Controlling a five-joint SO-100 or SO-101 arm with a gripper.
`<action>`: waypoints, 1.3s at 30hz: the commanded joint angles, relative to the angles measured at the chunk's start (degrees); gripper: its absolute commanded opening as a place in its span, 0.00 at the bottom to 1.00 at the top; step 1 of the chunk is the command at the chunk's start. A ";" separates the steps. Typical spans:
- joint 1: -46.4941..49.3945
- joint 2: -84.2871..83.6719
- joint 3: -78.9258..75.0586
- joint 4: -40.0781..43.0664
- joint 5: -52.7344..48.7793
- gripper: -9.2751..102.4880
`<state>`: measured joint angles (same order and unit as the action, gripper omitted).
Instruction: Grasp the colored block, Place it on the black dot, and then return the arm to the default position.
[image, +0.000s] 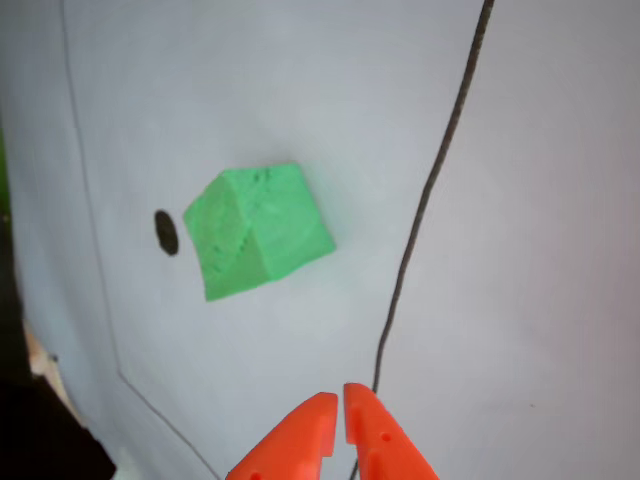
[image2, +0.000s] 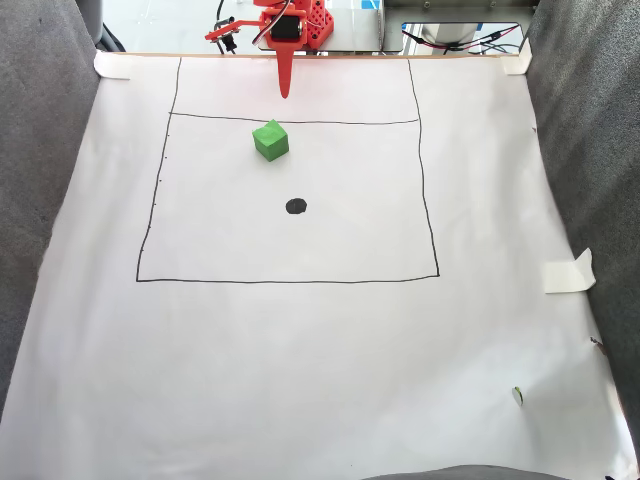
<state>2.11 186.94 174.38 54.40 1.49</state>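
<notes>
**One green block lies free beside a black dot, pincer closed and empty**

Two camera views show the same white paper sheet (image2: 320, 360) spread over a counter. In the fixed view, looking down the sheet toward the arm, a hand-drawn black rectangle (image2: 430, 200) frames the work area, with a second line across its upper part. The orange arm (image2: 290, 25) sits at the 12 o'clock edge of the sheet, and its pincer (image2: 285, 92) points down toward the paper as one thin spike, fingers together, holding nothing. The colored block (image2: 270, 140), a bright green cube, rests on the paper just below that tip, inside the rectangle. The black dot (image2: 296, 206) lies at about 5 o'clock from the block, near it but apart. This view also takes in grey fabric (image2: 45, 150) along both sides, tape tabs (image2: 570, 272) at the sheet's edges and cables (image2: 460, 38) behind the arm.

The other view, taken close to the paper, adds detail. The block (image: 262, 232) shows a rough, pitted surface and stands with one corner toward the camera. The dot (image: 166, 232) appears as a small dark oval at the block's 9 o'clock, just beside it without touching. The two orange fingertips of the pincer (image: 341, 408) rise from 6 o'clock, nearly touching, well short of the block. A drawn line (image: 425, 200) runs past at 3 o'clock.

No writing or brand can be read in either view.
</notes>
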 joint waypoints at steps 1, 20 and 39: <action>0.53 -1.14 -4.83 -0.44 0.79 0.08; 11.34 -67.32 -57.22 11.16 31.03 0.08; 3.87 -94.57 -87.28 29.44 46.76 0.08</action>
<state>7.91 92.37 90.00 82.97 46.23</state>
